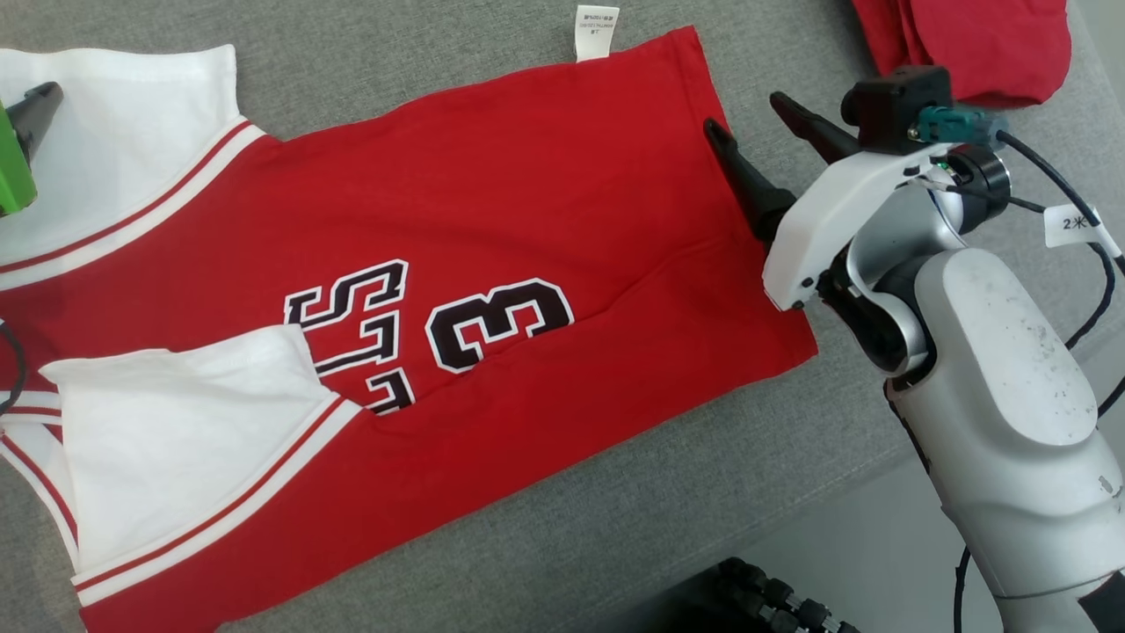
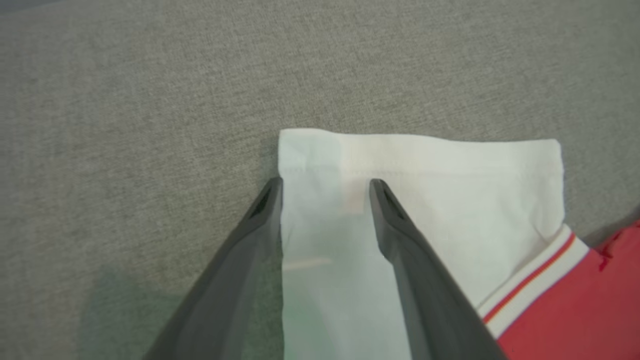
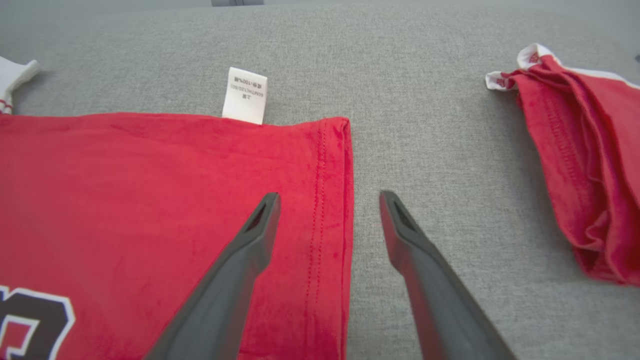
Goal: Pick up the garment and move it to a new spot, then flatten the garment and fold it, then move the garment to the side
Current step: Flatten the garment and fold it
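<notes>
- Head view: the garment [image 1: 527, 220], a red jersey with white sleeves and black lettering, lies spread nearly flat on the grey surface [image 1: 615, 510]. Its shoulders point toward the robot's left and its hem toward the right.
- The lower sleeve [image 1: 185, 422] is folded in over the red body. The care label [image 1: 597, 32] pokes out past the far edge. A second red garment [image 1: 967, 44] sits bunched at the far right, well apart.
- Head view: the right gripper [image 1: 745, 114] is near the far end of the hem, fingers spread. The left gripper [image 1: 35, 110] is over the upper sleeve [image 1: 114, 149]. One dark finger is visible there, so its state cannot be read from this view.
- Left wrist view: fingers apart, nothing pinched. One tip sits over white cloth just short of the cuff [image 2: 420, 150]. The other is at the sleeve's side edge, where cloth meets the grey surface.
- Right wrist view: jaws wide and empty, straddling the hem [image 3: 332, 200]. One finger is over red cloth, the other over bare surface.
- Handling, judged: thin knit, light and limp with no stiffness. It will drape and drag, and likely cling a little to the textured surface. Not fragile.
- Grasp, judged: pinch at a stitched edge (cuff or hem corner) and take both layers. The seams are thicker and less likely to slip. A mid-panel pinch would probably lift one layer and wrinkle it.
</notes>
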You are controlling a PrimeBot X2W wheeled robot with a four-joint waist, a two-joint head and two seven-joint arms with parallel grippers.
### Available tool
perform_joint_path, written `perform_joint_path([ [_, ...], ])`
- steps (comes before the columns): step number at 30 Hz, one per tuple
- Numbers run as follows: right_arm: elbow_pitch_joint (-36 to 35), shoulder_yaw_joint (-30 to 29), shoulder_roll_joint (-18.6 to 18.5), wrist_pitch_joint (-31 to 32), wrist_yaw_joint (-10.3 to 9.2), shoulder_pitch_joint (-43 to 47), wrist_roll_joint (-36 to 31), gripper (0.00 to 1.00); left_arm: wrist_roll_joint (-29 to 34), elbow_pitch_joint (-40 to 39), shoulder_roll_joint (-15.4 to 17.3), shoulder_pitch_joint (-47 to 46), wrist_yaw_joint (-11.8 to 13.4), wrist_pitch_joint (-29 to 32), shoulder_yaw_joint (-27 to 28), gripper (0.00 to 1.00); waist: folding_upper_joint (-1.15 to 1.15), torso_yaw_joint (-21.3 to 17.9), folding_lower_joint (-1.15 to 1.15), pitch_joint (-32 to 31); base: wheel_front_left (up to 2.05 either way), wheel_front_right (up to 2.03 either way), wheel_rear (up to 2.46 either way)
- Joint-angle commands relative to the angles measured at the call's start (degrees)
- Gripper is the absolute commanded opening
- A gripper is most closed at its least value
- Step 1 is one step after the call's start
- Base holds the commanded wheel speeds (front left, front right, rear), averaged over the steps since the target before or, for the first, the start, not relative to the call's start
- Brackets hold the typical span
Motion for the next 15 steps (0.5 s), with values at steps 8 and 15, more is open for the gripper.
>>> perform_joint_path([
  [8, 5.1, 1.2, -2.2, 2.2, -0.07, -7.2, -1.3, 1.0, 1.0, -1.1, -2.0, -1.3, -0.8, -5.6, 0.9, 0.0, 0.0, 2.7, 0.0, 0.2, 0.0, 0.0, 0.0],
  [15, 11.3, 3.1, -5.4, 6.7, -0.08, -13.1, -1.6, 1.0, 0.7, -2.0, -5.2, -3.4, -3.5, -8.3, 0.1, 0.0, 0.0, 7.0, 0.0, -0.2, 0.0, 0.0, 0.0],
])
